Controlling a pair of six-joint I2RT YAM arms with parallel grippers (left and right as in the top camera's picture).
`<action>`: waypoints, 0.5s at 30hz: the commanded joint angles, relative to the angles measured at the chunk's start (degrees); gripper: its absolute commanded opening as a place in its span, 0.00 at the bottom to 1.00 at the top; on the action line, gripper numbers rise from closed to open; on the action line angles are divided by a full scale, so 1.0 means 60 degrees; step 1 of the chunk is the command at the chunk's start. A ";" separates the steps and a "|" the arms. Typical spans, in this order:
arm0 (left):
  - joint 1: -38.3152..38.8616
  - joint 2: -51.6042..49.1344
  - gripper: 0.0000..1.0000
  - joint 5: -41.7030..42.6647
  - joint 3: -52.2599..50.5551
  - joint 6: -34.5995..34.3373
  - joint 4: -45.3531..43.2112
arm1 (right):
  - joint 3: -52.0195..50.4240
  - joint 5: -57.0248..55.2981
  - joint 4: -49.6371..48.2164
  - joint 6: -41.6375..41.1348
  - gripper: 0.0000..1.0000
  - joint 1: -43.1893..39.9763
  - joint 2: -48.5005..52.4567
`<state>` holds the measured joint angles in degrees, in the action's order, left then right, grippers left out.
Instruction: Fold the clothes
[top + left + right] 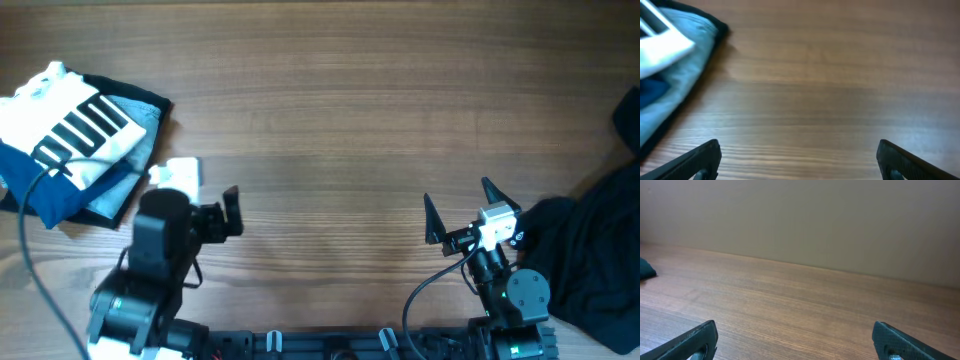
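Observation:
The clothes form two groups. A folded stack lies at the table's far left: a white T-shirt with black bars point(70, 122) on top, over a blue garment point(40, 197), a pale grey-blue one point(122, 185) and a black one point(150, 98). In the left wrist view the stack point(675, 65) fills the upper left corner. A loose black garment point(590, 245) lies heaped at the right edge. My left gripper point(205, 192) point(799, 161) is open just right of the stack, over bare wood. My right gripper point(463, 202) point(796, 342) is open and holds nothing, just left of the black heap.
The wooden table point(330, 110) stretches between the two groups of clothes. In the right wrist view a plain wall point(805, 220) rises behind the table's far edge, and a dark scrap of fabric point(646, 268) shows at the left border.

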<state>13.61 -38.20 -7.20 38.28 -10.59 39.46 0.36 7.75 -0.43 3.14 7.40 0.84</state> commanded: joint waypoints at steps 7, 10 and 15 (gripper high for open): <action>-0.1045 0.3253 1.00 0.1093 -0.3563 0.0736 -0.3406 | -0.0011 0.0189 -0.0036 0.0055 1.00 0.0022 -0.0095; -0.1045 0.4051 1.00 0.1162 -0.4543 0.0739 -0.4717 | -0.0011 0.0189 -0.0036 0.0055 1.00 0.0022 -0.0095; -0.1067 0.4790 1.00 0.1548 -0.5861 0.1300 -0.6980 | -0.0011 0.0189 -0.0036 0.0055 1.00 0.0022 -0.0095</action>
<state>7.73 -11.84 -0.93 6.63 -7.18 1.87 0.36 7.94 -0.45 3.14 7.40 0.84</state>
